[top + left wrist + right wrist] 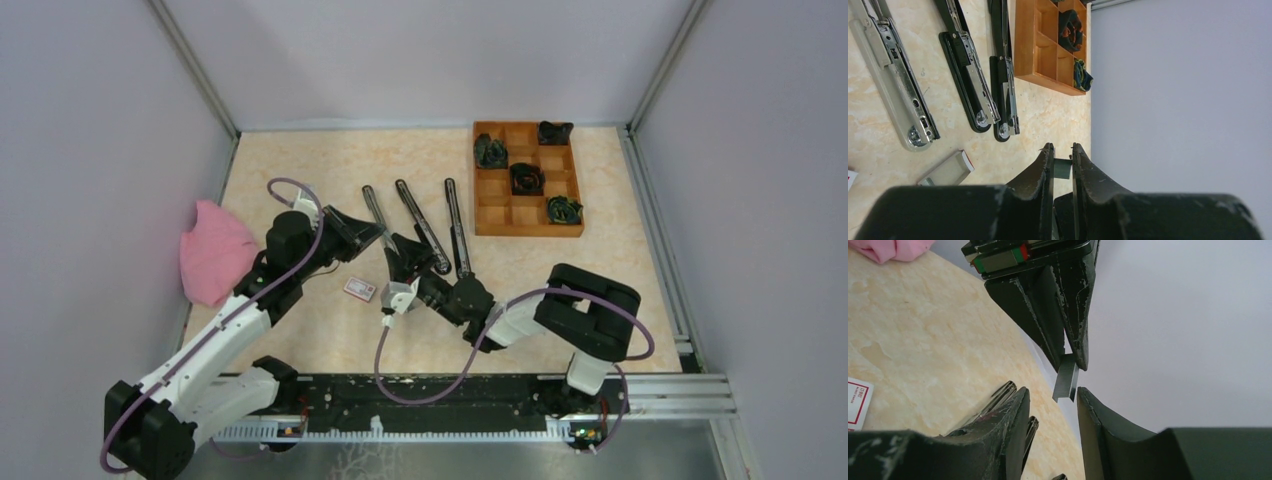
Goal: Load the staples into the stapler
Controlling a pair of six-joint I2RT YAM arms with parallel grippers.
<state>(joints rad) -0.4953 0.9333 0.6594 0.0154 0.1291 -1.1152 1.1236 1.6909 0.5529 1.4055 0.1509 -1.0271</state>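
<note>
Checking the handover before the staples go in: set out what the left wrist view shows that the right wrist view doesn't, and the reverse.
Only the left wrist view shows the three opened staplers in large part and the wooden tray with dark items in its compartments. Only the right wrist view shows the pink cloth and the open right hand, just under the strip. Both show the left hand shut on the staples and the table. The right wrist view catches only stapler ends.
</note>
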